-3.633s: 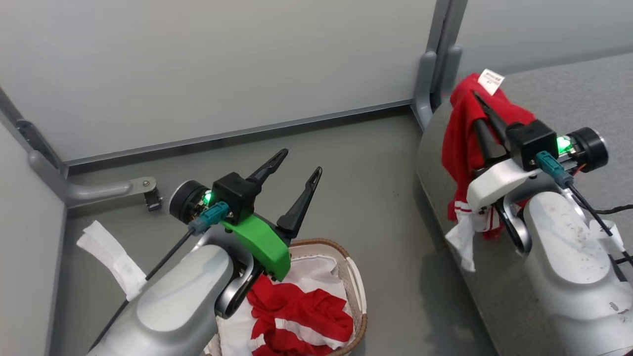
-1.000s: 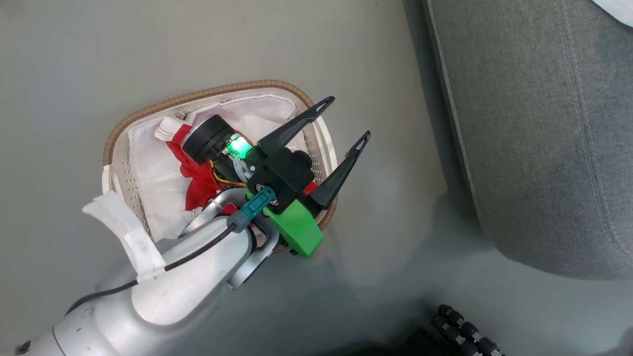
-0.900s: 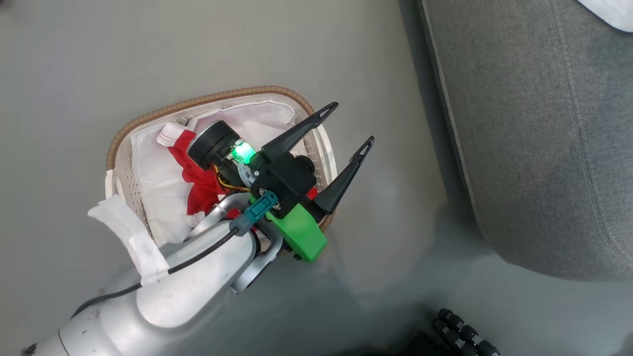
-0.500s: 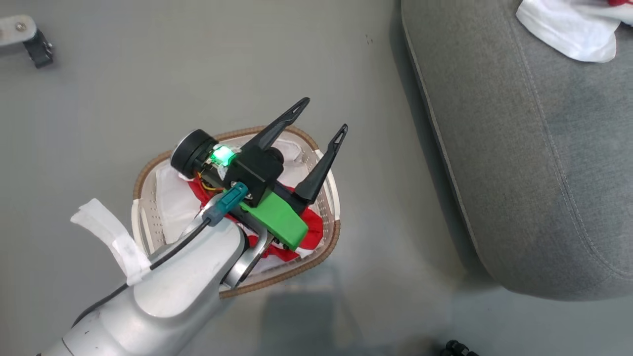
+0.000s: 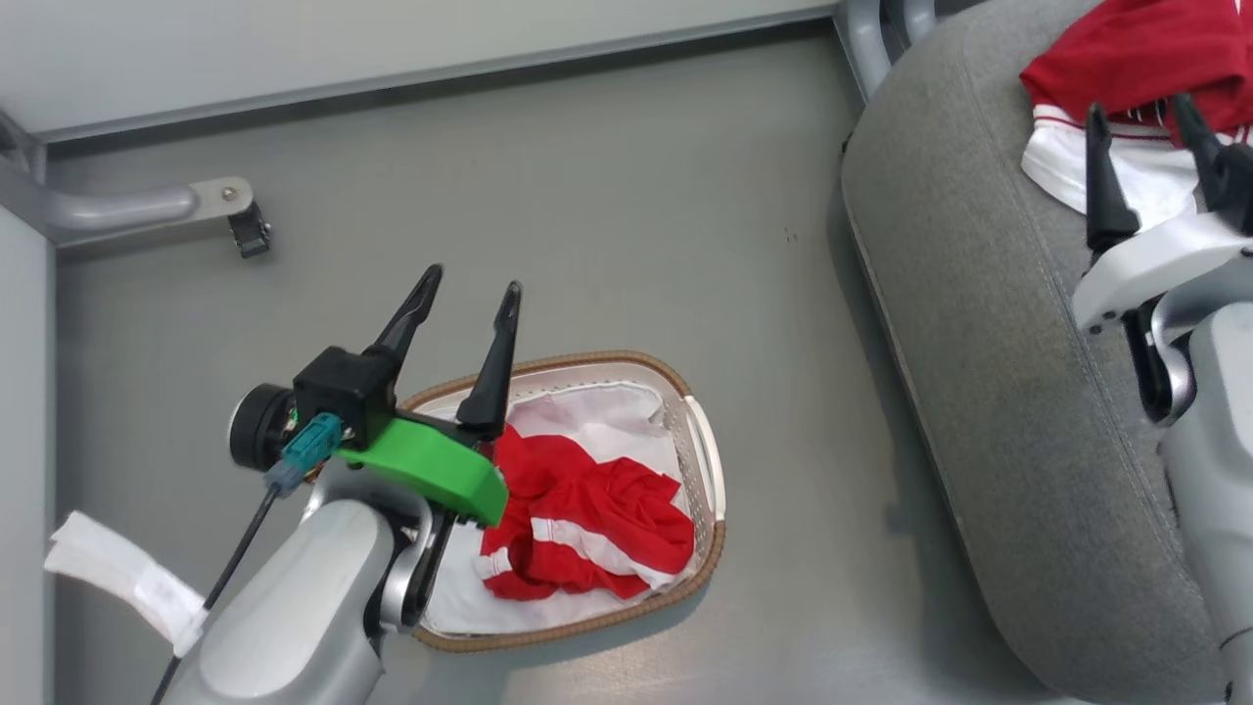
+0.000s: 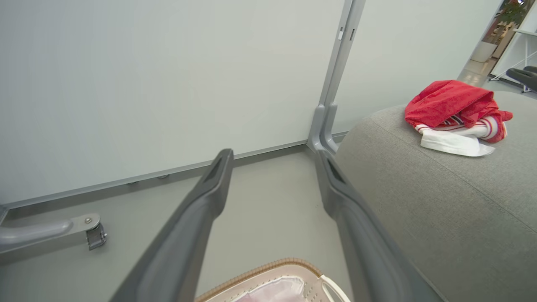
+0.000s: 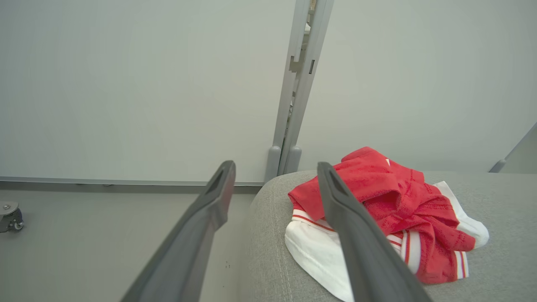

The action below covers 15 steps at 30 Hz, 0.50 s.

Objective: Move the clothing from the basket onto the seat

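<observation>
A red garment [image 5: 587, 529] lay in the basket [image 5: 710, 480], a second garment [image 5: 1126, 49] on the seat [image 5: 979, 343]; left gripper [image 5: 471, 283] and right gripper [image 5: 1138, 108] gaped.

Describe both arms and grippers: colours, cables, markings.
Pale silver-grey left forearm, green plastic bracket, teal connector, black cable tagged with white tape. Same silver-grey right forearm, white plastic bracket. Both left gripper and right gripper: black, two long tapered fingers, slotted tips.

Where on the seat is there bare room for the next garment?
Free: on the seat, the stretch from the red garment to the near end, along the rounded edge. Crowded: the far end, where that garment lies by the open right pincer.
</observation>
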### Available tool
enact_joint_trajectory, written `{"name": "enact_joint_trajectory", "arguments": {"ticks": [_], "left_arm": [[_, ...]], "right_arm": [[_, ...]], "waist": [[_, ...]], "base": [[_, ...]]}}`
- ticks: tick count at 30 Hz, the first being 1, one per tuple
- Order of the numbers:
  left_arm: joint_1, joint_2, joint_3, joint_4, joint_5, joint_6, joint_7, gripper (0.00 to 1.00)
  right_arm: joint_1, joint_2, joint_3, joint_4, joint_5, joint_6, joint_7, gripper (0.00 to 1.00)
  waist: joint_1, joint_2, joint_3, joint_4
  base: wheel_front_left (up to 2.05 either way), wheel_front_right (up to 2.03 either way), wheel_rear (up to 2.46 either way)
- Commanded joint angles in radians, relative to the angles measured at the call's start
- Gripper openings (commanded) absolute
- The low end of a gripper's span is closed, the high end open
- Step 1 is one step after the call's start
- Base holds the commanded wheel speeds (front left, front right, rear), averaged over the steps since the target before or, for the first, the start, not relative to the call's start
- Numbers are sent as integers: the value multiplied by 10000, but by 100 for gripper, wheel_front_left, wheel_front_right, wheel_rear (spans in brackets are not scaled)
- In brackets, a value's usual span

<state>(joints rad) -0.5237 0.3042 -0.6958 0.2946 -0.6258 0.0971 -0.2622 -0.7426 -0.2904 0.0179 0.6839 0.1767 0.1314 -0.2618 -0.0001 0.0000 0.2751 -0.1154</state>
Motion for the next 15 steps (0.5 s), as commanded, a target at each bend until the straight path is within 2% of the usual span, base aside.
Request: {"name": "enact_joint_trajectory", "arguments": {"ticks": [1, 10, 15], "left_arm": [[459, 13, 325, -48, 82, 37, -35, 100], [2723, -417, 2501, -219, 637, -79, -36, 100], [3799, -722, 3321, -285, 1002, -182, -37, 100]], "right_arm": [[398, 127, -59, -133, 24, -14, -46, 100], [2761, 1476, -585, -1416, -419, -14, -48, 100], [4060, 2053, -854, -2238, -736, -14, -48, 100]], "waist": [[1, 0, -894, 736], [1, 0, -1875, 1196], [1, 0, -2315, 1340]], "base": [[0, 0, 0], [0, 0, 0], [0, 0, 0]]}}
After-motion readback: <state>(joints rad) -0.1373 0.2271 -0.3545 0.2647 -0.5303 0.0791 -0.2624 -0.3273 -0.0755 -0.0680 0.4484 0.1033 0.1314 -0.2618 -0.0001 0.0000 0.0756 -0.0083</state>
